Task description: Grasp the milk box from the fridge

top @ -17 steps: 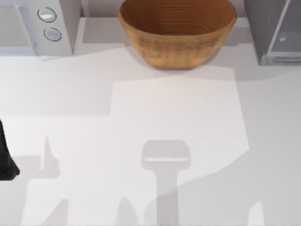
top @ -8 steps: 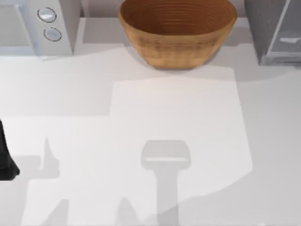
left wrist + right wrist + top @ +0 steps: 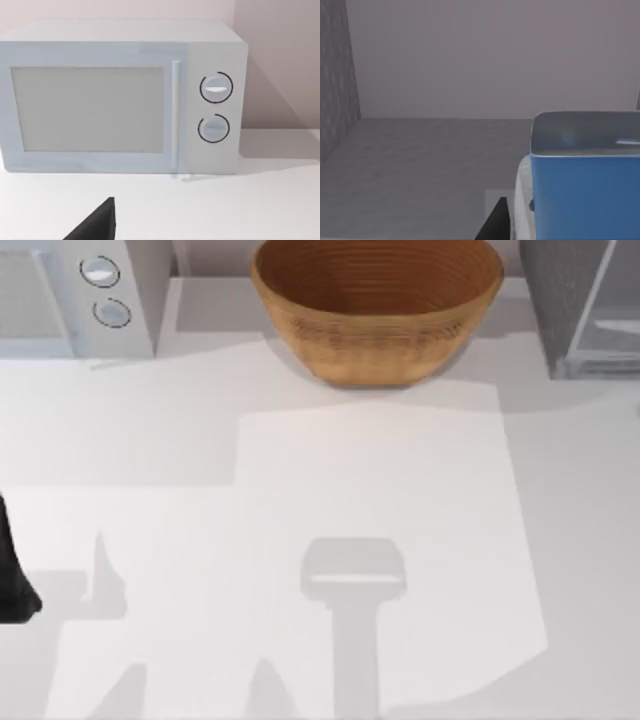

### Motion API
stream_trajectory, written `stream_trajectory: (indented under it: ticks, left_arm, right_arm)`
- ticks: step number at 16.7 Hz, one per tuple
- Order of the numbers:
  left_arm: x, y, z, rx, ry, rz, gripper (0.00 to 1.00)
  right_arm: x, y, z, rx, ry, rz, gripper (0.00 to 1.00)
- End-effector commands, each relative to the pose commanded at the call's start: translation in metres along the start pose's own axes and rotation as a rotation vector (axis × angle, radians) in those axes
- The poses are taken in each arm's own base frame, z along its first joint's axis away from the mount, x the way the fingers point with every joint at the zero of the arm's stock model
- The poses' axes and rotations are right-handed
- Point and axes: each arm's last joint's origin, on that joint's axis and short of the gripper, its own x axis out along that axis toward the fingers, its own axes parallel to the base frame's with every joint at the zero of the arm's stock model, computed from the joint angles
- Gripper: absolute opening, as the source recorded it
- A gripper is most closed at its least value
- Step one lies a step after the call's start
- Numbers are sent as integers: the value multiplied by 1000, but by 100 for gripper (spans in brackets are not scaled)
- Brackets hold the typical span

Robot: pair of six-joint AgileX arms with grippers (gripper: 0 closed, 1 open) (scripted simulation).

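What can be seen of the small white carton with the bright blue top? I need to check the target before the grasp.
The small white carton with the bright blue top shows in the right wrist view, close up: a bright blue face under a pale grey, glossy upper panel, with a white side edge. It looks upright, standing on the grey floor inside the dark-grey speckled fridge, apart from its wall.

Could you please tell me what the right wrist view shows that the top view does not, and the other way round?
The right wrist view looks inside the fridge at close range, with the milk box and its blue top standing on the grey floor, and a dark tip of the right gripper. The top view alone has the wicker bowl, the white appliance with two knobs, and the left arm parked at the table's left edge. Both share the fridge.
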Motion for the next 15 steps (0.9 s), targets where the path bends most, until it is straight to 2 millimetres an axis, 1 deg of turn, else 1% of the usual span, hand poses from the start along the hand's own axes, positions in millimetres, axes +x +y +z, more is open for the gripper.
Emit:
stream_trajectory:
  ticks: [3, 5, 7, 9, 11, 12, 13, 15]
  left_arm:
    - [0, 0, 0, 0, 0, 0, 100]
    - [0, 0, 0, 0, 0, 0, 100]
    - [0, 0, 0, 0, 0, 0, 100]
    - [0, 0, 0, 0, 0, 0, 100]
    - [0, 0, 0, 0, 0, 0, 100]
    - [0, 0, 0, 0, 0, 0, 100]
    - [0, 0, 0, 0, 0, 0, 100]
    - [0, 0, 0, 0, 0, 0, 100]
  right_arm:
    - [1, 2, -2, 3, 5, 5, 0]
    - [-1, 5, 5, 0, 4, 6, 0]
    - [-7, 12, 21, -6, 1, 7, 0]
    - [-20, 21, 43, -13, -4, 5, 0]
    - [-40, 34, 68, -18, -9, 3, 0]
    - [-53, 41, 81, -19, -11, 2, 0]
    - [-69, 49, 93, -20, -13, 0, 0]
    - [-108, 65, 114, -21, -25, -3, 0]
